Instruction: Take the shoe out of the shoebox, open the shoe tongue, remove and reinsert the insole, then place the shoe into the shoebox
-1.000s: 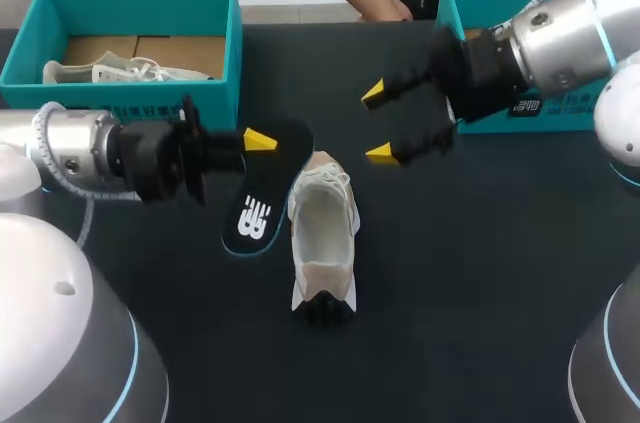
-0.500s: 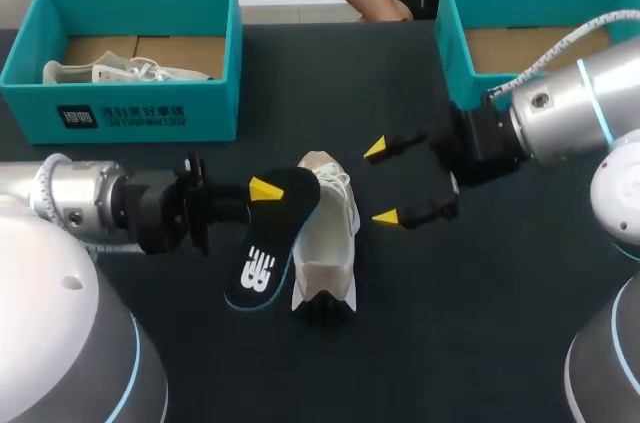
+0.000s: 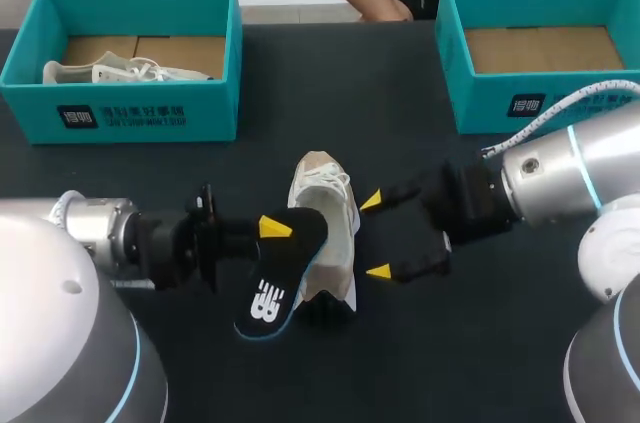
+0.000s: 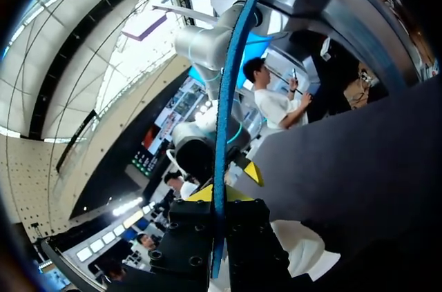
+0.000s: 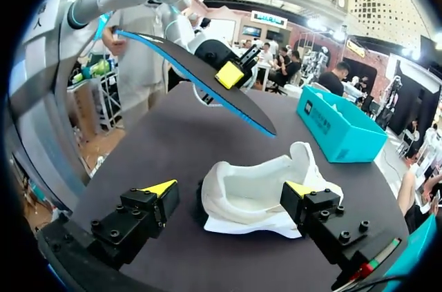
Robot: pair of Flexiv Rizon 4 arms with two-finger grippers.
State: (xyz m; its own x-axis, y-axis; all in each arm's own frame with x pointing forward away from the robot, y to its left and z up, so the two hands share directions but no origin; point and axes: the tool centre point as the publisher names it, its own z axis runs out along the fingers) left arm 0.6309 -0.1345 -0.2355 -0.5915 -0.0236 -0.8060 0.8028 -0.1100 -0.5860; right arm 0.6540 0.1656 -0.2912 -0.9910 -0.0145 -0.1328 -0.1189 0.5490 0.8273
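A white shoe (image 3: 326, 228) lies mid-table, toe pointing away from me. My left gripper (image 3: 275, 228) is shut on a black insole (image 3: 277, 283) with a blue edge, holding it tilted in the air above the shoe's left side and heel. In the left wrist view the insole (image 4: 224, 99) stands edge-on between the fingers of that gripper (image 4: 219, 199), with the shoe (image 4: 304, 250) below. My right gripper (image 3: 375, 236) stands open just right of the shoe. In the right wrist view the shoe (image 5: 262, 192) lies ahead of that gripper (image 5: 229, 188), with the insole (image 5: 200, 81) above it.
A teal shoebox (image 3: 120, 113) at the back left holds another white shoe (image 3: 115, 71). A second teal shoebox (image 3: 520, 103) at the back right shows only its cardboard floor. Both arms reach in low across the near half of the table.
My left gripper has carried the insole nearer to me and rightward, over the shoe's heel side. My right gripper has come down from the back right to beside the shoe, staying open.
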